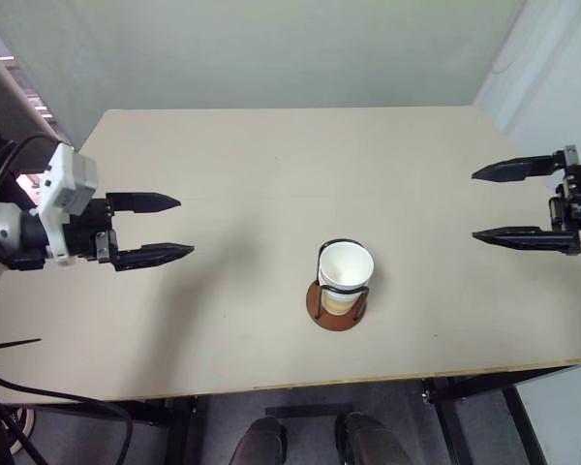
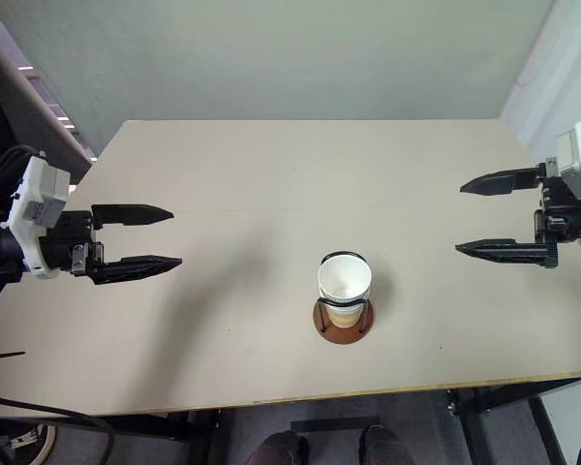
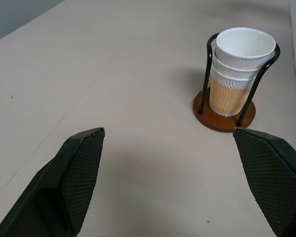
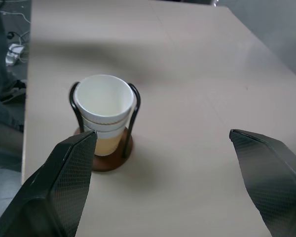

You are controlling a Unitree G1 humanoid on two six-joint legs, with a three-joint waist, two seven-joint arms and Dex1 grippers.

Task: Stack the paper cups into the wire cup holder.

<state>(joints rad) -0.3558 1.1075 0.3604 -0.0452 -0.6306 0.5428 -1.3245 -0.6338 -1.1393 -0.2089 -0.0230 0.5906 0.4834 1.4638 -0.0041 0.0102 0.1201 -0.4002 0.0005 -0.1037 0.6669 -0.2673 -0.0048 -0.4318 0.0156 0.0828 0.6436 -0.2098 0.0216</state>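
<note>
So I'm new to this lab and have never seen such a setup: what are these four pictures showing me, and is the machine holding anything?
It is a two-armed humanoid robot. Two pictures come from the stereo camera in its head, looking down over a pale table; they show the same scene. The other two come from cameras on its wrists, each looking along that arm's own two black fingers.

In the head views the left gripper is at the left and the right gripper at the right, both well away from the middle. Their jaws stand wide open and hold nothing.

On the table stands the wire cup holder, a round reddish-brown base with black wire loops. The paper cups are nested inside it, so the stacking looks done.
</note>
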